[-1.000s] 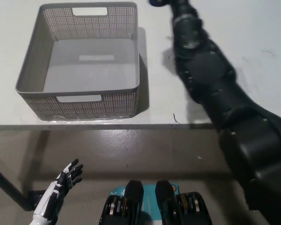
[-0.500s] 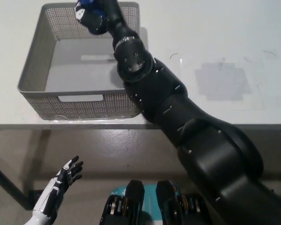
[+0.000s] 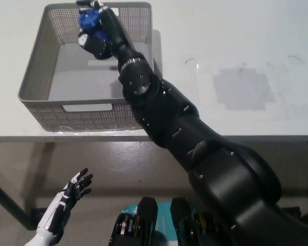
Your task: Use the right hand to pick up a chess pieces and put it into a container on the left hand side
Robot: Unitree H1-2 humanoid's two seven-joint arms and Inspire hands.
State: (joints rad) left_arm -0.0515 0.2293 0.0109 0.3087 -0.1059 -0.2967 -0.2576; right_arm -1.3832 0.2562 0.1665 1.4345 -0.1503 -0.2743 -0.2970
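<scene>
Nearest to me, down at the lower left below the table edge, the white left hand (image 3: pixel 74 187) hangs with its fingers spread apart and nothing in it, much where it was a moment ago.

The black right arm (image 3: pixel 195 148) comes up from the bottom right and crosses the front edge of the white table (image 3: pixel 236 46), then slants over the right front corner of the grey mesh basket (image 3: pixel 33 77). A second ago this arm reached straight up the right side of the table, well clear of the basket; half a second ago it had swung left over the basket's right wall, and now it lies a little further in and lower.

At the far end, the right hand (image 3: pixel 95 33) is over the inside of the basket, near its back wall and towards the middle. Its fingers are curled tight around a blue chess piece (image 3: pixel 88 19), which shows as a blue lump at the top of the fist; its exact shape I cannot make out. The piece is clamped in the hand, above the basket floor, not lying on it. The floor of the basket that shows beside the arm is plain grey.

Off to the right on the table is a faint grey square patch (image 3: pixel 244 89), uncovered since the arm moved away.
</scene>
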